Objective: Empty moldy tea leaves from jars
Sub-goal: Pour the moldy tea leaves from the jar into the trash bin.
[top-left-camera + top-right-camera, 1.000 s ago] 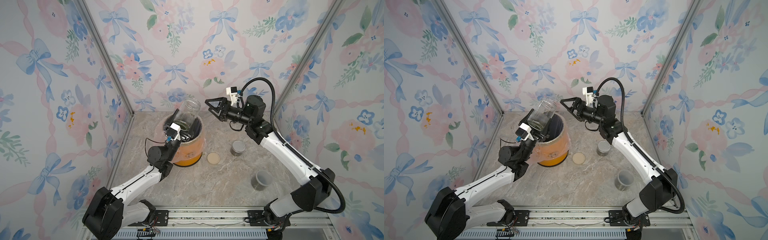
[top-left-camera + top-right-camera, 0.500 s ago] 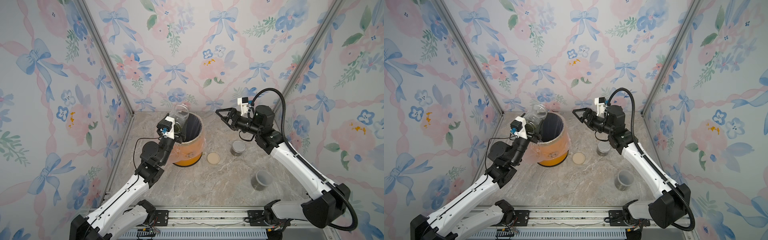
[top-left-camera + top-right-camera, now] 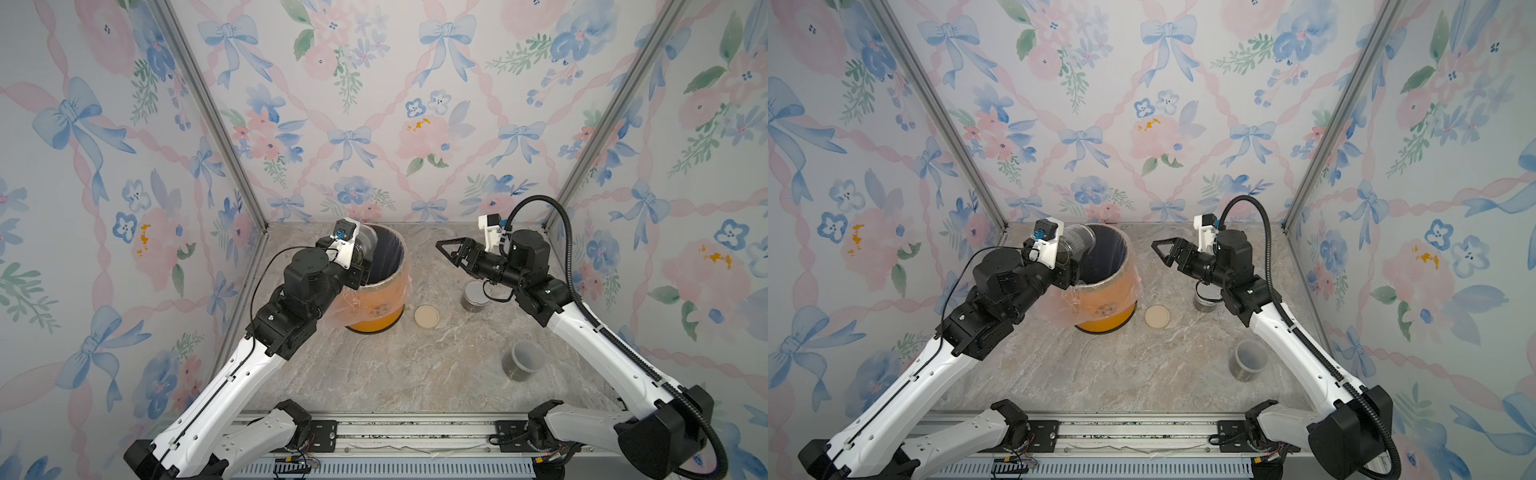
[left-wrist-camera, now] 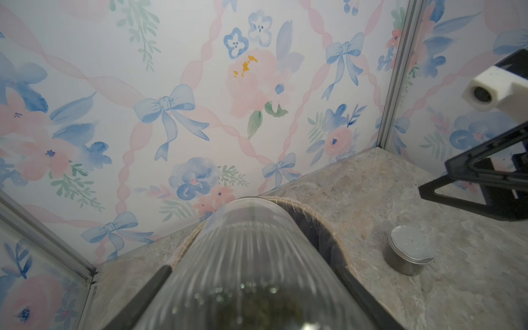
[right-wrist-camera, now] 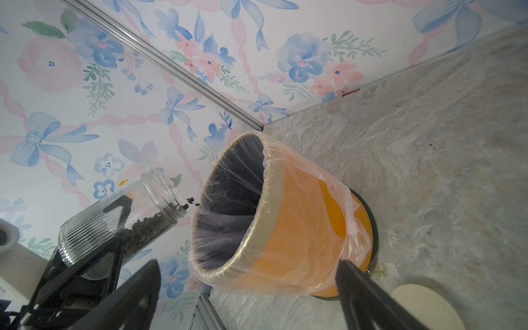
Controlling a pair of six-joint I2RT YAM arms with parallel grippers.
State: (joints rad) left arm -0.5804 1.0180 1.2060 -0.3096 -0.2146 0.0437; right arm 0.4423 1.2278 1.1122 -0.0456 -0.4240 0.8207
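My left gripper is shut on a ribbed clear jar, lidless and tipped with its mouth over the left rim of the orange plastic-lined bin. In the right wrist view, dark tea leaves lie along the jar and a few crumbs fall from its mouth towards the bin. The left wrist view shows the jar between the black fingers. My right gripper hangs open and empty right of the bin. A silver-lidded jar stands closed and a grey tub stands open.
A beige lid lies flat on the marble tabletop between the bin and the silver-lidded jar. The right forearm passes above the silver-lidded jar. Floral walls close in the left, back and right sides. A metal rail runs along the front edge.
The left arm has brought the jar down and left to the bin's rim and tipped it. The right gripper, still open, has drawn back to the right and lower.
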